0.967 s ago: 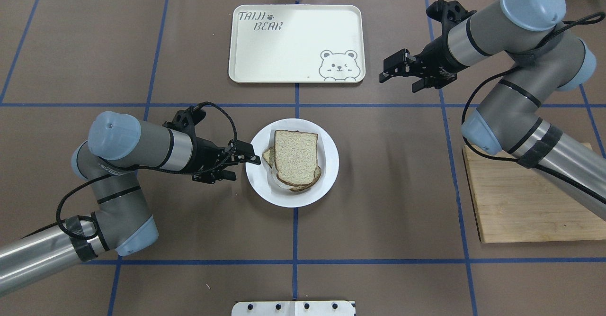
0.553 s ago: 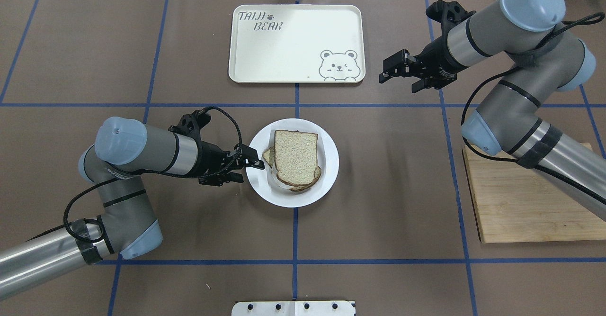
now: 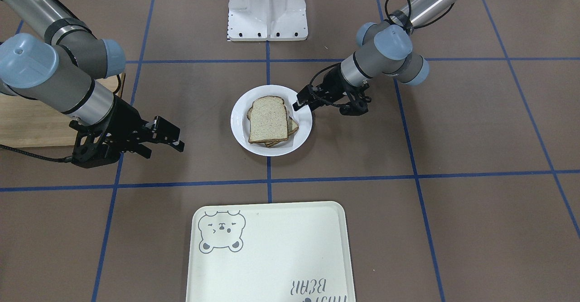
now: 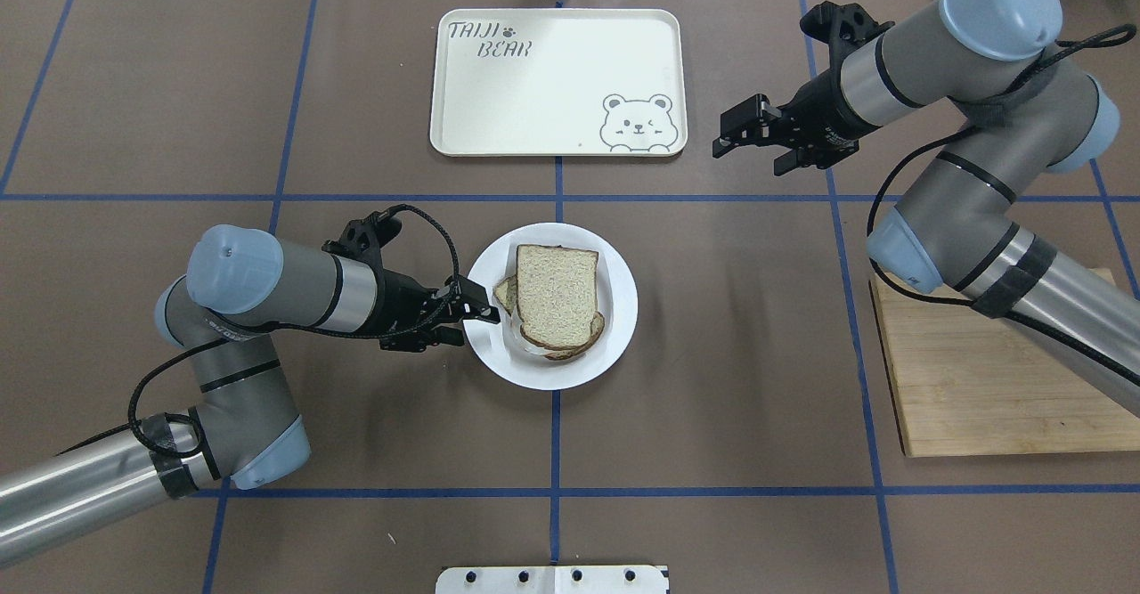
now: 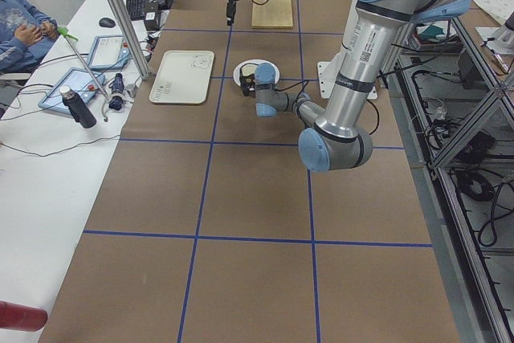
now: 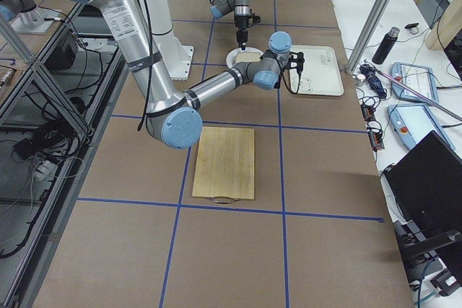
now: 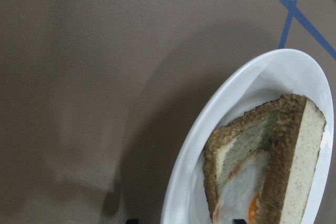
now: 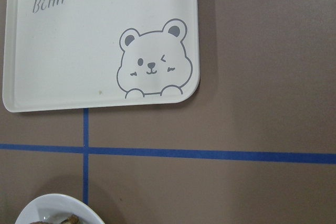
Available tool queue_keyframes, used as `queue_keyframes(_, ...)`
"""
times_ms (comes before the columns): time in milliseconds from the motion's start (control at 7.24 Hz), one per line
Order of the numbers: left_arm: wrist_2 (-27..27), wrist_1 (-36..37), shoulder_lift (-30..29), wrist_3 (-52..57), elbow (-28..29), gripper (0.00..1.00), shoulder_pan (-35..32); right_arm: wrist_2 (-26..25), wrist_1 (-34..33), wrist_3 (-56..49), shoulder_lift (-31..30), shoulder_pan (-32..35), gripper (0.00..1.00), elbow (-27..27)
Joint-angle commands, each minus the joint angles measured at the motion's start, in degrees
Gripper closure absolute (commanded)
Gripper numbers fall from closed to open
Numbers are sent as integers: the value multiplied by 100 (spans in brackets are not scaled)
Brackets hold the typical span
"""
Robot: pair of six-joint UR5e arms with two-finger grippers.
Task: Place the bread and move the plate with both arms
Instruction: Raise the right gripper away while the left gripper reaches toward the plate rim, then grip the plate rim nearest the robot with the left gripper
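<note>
- Since a second ago the left pincer point(image 4: 474, 325) has slid in from the 9 o'clock side to the rim of the plate point(image 4: 619, 309); the right arm has hardly shifted.
- At the left pincer the jaws stand moderately apart, one finger over the rim, not closed on it.
- At the right pincer point(image 4: 746, 147) the jaws are wide and hold nothing; it hangs above the counter point(image 4: 712, 353) at about 1 o'clock from the plate, just beside the tray point(image 4: 557, 77).
- Mid-counter sits the plate, with the tray at its 12 o'clock.
- On the plate the bread point(image 4: 557, 296) lies flat atop a stack. Seen from overhead, its long axis runs 12 to 6, with the domed end at 6, toward the robot.
- Under it, lower slices point(image 4: 504, 292) peek out at 9 and 5 o'clock.
- Only the left wrist view shows the stack edge-on, with a white layer point(image 7: 236, 190) and an orange spot point(image 7: 253, 205) between slices.
- From the right wrist, the tray shows along with just a sliver of the plate.
</note>
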Motion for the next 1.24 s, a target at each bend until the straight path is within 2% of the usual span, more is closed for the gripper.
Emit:
queue_keyframes(0,197,-3,-12,-11,4,41,118,0,0,2,9,-2,1,11)
queue_keyframes(138,338,-55,-30,-11,4,43,189,0,0,2,0,-2,1,11)
queue_keyframes(276,357,-82,-39,-20,4,52,207,0,0,2,0,-2,1,11)
queue_keyframes(414,349,-125,-47,-246,-31,72,207,9,9,2,0,-2,1,11)
queue_keyframes(553,348,-300,-91,-361,-23,100,207,9,9,2,9,-2,1,11)
queue_keyframes(829,383,-791,-74,-380,-31,100,181,26,9,2,0,-2,1,11)
queue_keyframes(1105,917,-1538,-91,-835,-32,100,155,105,-17,-7,-122,216,1,46)
